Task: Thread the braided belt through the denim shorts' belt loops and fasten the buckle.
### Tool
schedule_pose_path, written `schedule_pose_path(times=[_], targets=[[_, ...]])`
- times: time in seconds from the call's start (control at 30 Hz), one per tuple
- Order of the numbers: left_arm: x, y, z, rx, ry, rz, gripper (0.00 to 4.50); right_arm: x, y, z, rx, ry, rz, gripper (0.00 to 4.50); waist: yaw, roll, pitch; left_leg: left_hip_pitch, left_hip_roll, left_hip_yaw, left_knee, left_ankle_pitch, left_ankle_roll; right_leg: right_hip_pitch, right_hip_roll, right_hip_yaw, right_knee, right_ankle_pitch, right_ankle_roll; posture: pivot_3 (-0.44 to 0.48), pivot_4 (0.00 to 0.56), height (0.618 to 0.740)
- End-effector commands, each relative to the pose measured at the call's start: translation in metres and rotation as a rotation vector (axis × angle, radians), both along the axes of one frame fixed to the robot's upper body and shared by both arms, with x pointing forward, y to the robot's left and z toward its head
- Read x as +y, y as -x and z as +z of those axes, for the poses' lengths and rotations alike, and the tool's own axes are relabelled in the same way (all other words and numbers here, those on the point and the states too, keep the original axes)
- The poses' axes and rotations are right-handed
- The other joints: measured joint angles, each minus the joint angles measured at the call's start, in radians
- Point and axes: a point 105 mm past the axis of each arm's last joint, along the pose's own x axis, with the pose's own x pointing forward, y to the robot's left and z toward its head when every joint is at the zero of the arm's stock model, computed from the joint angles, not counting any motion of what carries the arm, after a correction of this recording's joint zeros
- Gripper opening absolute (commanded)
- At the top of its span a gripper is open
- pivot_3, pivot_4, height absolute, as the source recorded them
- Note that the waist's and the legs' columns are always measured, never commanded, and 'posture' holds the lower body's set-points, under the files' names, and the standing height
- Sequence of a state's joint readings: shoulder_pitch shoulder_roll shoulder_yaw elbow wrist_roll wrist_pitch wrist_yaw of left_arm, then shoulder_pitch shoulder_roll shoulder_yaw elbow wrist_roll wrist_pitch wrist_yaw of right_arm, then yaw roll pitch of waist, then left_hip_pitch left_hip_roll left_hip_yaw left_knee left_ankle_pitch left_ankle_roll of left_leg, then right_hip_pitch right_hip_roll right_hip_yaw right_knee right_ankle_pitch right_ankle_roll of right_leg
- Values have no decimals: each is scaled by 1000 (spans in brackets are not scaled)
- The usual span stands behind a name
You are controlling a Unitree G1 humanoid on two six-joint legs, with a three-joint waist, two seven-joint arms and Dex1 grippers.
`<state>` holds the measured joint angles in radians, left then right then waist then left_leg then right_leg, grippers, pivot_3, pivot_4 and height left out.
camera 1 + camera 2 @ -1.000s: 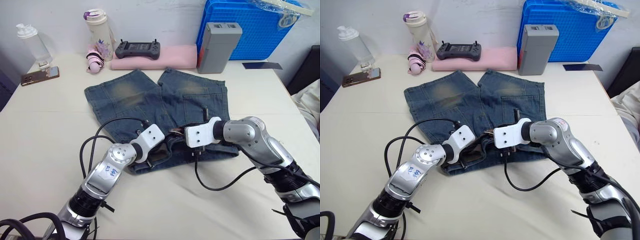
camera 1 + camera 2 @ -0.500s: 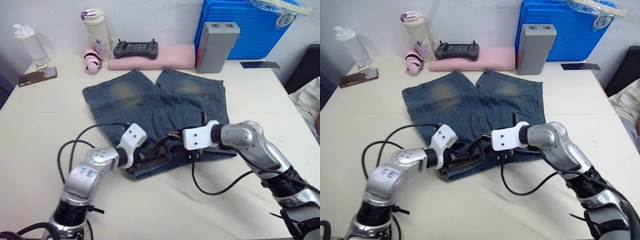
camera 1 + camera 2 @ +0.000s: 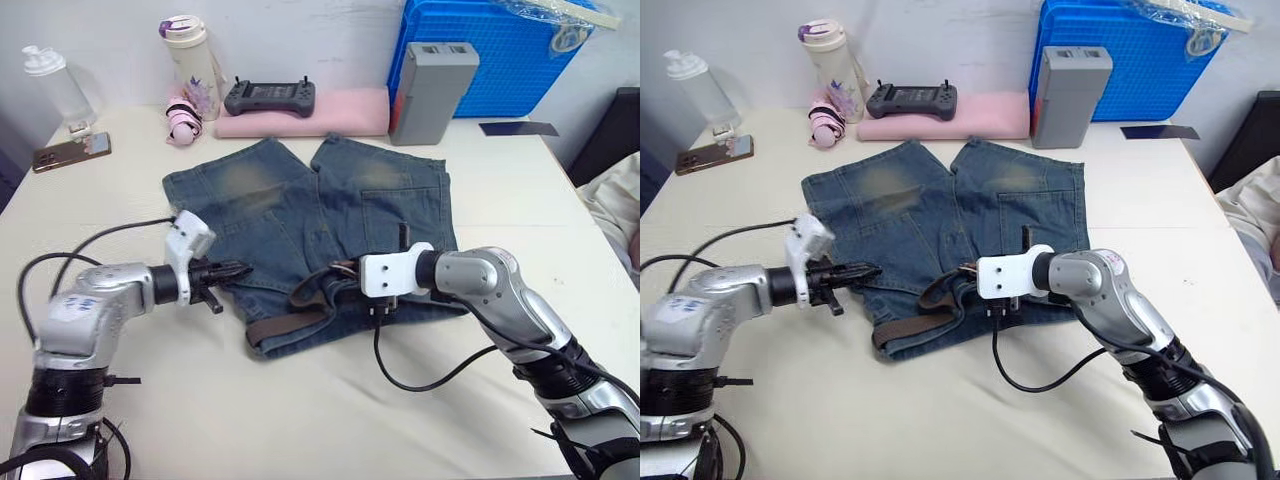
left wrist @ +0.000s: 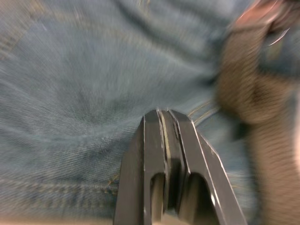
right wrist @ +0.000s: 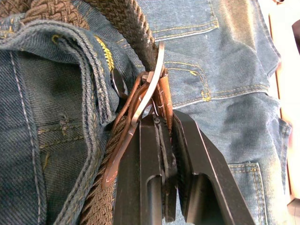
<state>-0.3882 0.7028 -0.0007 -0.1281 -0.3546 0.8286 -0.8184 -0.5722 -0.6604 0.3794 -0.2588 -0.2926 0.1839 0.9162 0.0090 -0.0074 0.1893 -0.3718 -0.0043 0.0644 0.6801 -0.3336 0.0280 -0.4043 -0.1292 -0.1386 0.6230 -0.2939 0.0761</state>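
Both jaws pressed together: right gripper (image 5: 161,124) pinching belt's leather end by buckle (image 5: 149,91), left gripper (image 3: 236,270) empty over denim shorts (image 3: 300,205).

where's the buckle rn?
In the right wrist view the buckle sits at the right pincer tips, on the denim shorts waistband near the table's middle.

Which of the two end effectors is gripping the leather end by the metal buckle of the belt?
The right end effector: its black fingers are shut on the leather end by the silver-grey metal buckle of the dark-brown braided belt. The left end effector is shut on nothing, over the faded blue denim shorts.
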Motion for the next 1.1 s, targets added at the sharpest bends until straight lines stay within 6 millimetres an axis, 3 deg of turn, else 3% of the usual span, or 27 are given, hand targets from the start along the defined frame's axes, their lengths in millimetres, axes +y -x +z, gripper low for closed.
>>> schedule_pose_path(times=[0.03, 0.13, 0.3, 0.37, 0.53, 0.7, 0.83, 0.93, 1.1], targets=[[-3, 5, -27, -1, -130, -100, 21, -17, 3, 22, -73, -38, -30, 0, 0, 0, 0, -1, 0, 0, 0, 0, 0, -2, 0, 0, 0, 0, 0, 0, 150, 712], [7, 6, -42, -6, -216, -119, 21, -47, 3, 30, -92, -36, -86, 0, 7, 0, 0, -2, 0, 1, 0, 0, 0, -2, 0, 0, 0, 0, 0, 0, 150, 712], [16, 3, -46, -40, -272, -124, 21, -97, -2, 38, -144, 23, -212, 0, 10, 0, 0, 2, 0, 2, 1, -1, 2, 1, -1, 1, -1, 0, 0, 0, 150, 712], [17, 1, -46, -54, -282, -122, 21, -109, -4, 41, -164, 34, -247, 0, 10, 0, 0, 4, 0, 3, 0, -1, 2, 1, -1, 2, -1, 0, 0, 0, 150, 712], [16, -1, -47, -79, -296, -129, 21, -114, -9, 47, -206, 26, -273, 0, 13, 1, 0, 5, 0, 3, 1, -1, 1, 1, -2, 3, 1, 0, 0, 0, 150, 712], [16, -2, -46, -90, -295, -124, 21, -136, -14, 56, -257, 71, -334, 0, 12, 1, 0, 5, 0, 3, 1, -1, 1, 1, -2, 3, 0, 0, 0, 0, 150, 712], [16, -3, -46, -96, -297, -118, 21, -137, -16, 64, -283, 46, -348, 0, 11, 1, 0, 5, 0, 3, 1, -1, 1, 1, -2, 3, 1, 0, 0, 0, 150, 712], [16, -3, -47, -103, -303, -119, 21, -143, -21, 82, -357, 15, -390, 0, 11, 1, 0, 5, 0, 3, 2, 0, 1, 1, -2, 3, 2, 0, 0, 0, 150, 712], [17, -6, -45, -122, -303, -111, 21, -115, -9, 89, -344, -103, -268, 0, 12, 2, 0, 5, 0, 3, 2, 0, 1, 1, -2, 3, 2, 0, 0, 0, 150, 712]])
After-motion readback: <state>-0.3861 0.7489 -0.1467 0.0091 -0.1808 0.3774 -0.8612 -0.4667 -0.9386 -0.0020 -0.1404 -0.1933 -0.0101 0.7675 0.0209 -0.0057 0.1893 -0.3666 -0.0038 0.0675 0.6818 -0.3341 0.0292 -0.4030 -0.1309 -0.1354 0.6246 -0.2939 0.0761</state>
